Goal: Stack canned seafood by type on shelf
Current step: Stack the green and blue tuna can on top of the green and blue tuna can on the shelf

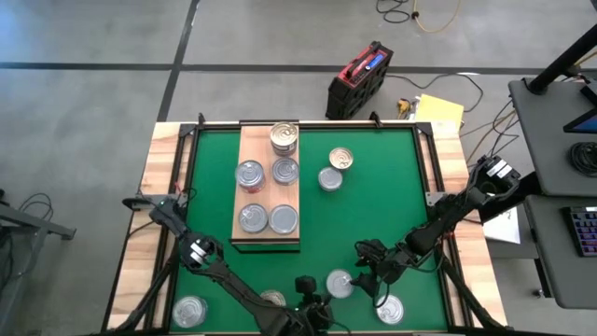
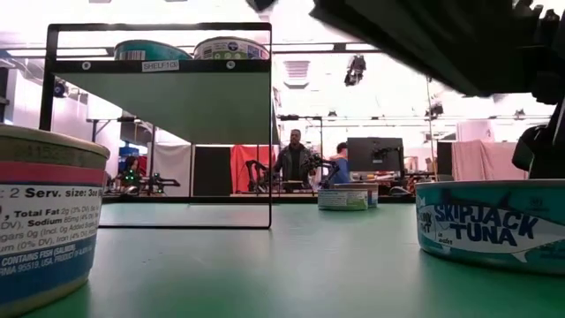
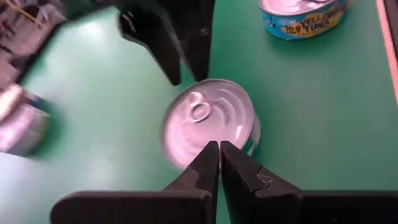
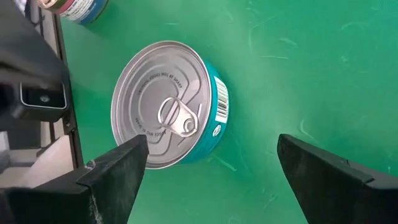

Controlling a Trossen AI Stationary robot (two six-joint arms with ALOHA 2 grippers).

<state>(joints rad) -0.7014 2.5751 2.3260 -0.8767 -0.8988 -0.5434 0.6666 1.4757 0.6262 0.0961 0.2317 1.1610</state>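
Looking down: shelf point(image 1: 266, 187) carries five tins; target tin point(image 1: 340, 284) on counter point(image 1: 373, 205) near front edge, between both grippers. Left wrist: left gripper point(image 3: 219, 163) fingers pinched together over tin point(image 3: 208, 122). Right wrist: right gripper point(image 4: 211, 158) fingers wide beside tin point(image 4: 166, 104). Judged rigid, dense, slick-walled; grip across side wall.

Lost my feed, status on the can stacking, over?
Right end effector open beside a teal-sided silver-lidded can on the mat. Left end effector shut, empty, over the same can. Light wooden shelf holds five cans.
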